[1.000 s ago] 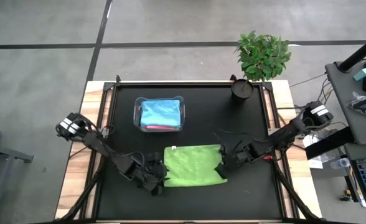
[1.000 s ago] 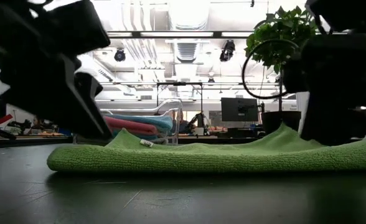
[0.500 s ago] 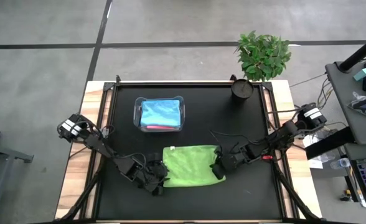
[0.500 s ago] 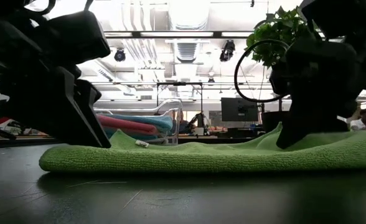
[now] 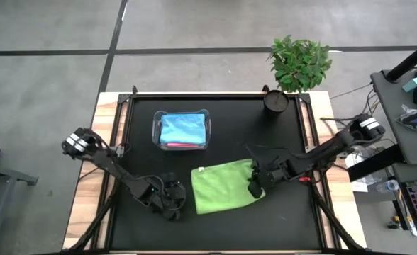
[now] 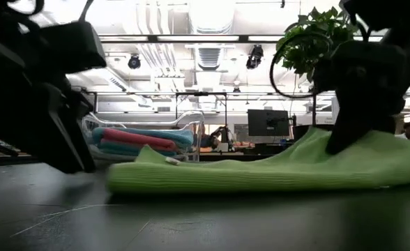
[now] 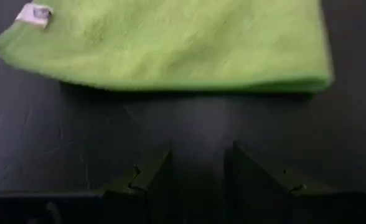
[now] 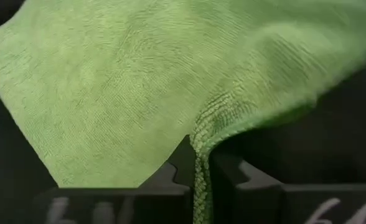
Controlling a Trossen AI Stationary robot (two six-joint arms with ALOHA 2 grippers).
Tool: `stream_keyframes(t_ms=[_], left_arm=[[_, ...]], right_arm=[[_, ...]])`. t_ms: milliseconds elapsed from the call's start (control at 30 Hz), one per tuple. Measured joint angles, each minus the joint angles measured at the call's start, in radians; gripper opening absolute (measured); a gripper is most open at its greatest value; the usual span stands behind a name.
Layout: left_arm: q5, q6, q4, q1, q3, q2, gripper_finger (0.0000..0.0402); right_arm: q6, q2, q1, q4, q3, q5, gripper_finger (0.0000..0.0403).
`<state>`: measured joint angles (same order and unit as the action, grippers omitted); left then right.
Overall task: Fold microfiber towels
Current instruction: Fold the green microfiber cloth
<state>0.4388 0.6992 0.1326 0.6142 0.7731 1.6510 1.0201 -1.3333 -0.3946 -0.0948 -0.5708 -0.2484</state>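
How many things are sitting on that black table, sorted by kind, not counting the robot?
Lime green towel, lying loose: 1
Clear tub holding folded towels: 1
Potted plant: 1
Total: 3

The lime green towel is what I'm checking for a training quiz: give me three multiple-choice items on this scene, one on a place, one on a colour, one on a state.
1. Where is the clear tub relative to the lime green towel in the high view?
A. farther back on the table
B. under the towel
C. off the table

2. What colour is the top cloth in the tub?
A. pink
B. light blue
C. black

3. How is the right gripper?
A. open above the plant
B. fingers shut on the towel's edge
C. out of view

Answers:
1 A, the tub sits toward the table's far edge.
2 B, blue fills the tub from above.
3 B, the right wrist view shows the towel's hem pinched.
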Motion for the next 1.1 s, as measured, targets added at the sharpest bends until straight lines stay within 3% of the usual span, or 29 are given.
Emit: stream_keyframes(t_ms=[200, 333, 1100], left_arm=[[0.042, -0.087, -0.215, -0.025, -0.005, 0.108, 0.015], [0.052, -0.135, -0.32, -0.052, -0.001, 0.159, 0.015], [0.055, -0.209, -0.413, -0.078, -0.008, 0.183, 0.015]], right_arm=[[0.042, 0.084, 0.011, -0.235, -0.058, -0.013, 0.0012], [0.035, 0.065, 0.016, -0.264, -0.12, -0.013, 0.0012], [-0.305, -0.391, 0.088, -0.338, -0.638, -0.006, 0.0012]])
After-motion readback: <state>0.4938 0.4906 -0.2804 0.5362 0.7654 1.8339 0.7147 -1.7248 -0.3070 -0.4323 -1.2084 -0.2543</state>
